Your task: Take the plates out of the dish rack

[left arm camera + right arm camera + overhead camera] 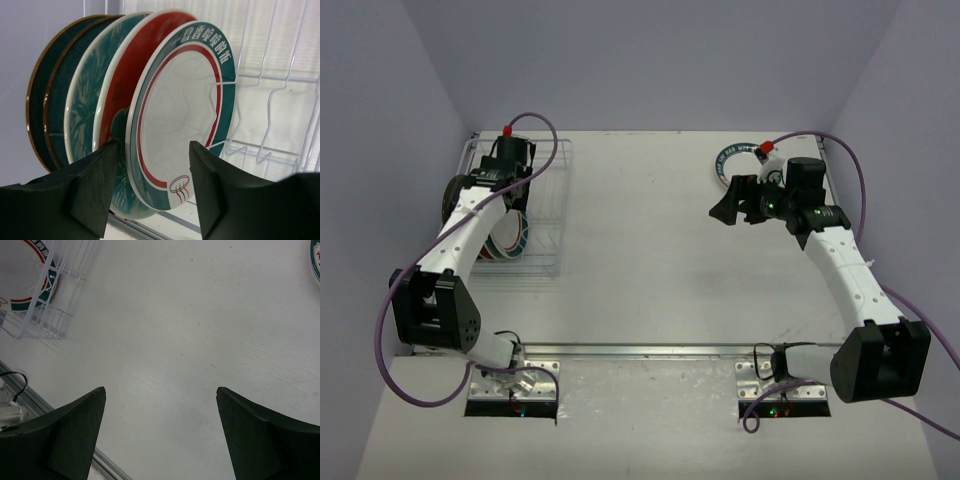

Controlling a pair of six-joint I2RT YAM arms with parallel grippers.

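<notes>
Several plates stand on edge in the white wire dish rack (280, 100). The front plate (185, 115) is white with a green rim and a red ring. Behind it are a red-rimmed plate with teal pattern (125, 75), a teal patterned plate (85, 105) and dark teal-blue plates (42, 100). My left gripper (152, 145) is open, and the front plate's lower edge lies between its fingers without touching them. In the top view it (512, 200) is over the rack (550, 200). My right gripper (725, 205) is open and empty above bare table (160, 390). One green-rimmed plate (732, 160) lies flat at the far right.
The rack stands in the far left corner against the wall (440, 90). The flat plate shows at the right wrist view's top right edge (316, 262), and the rack's corner at its top left (45, 315). A metal rail (640, 350) runs along the near table edge.
</notes>
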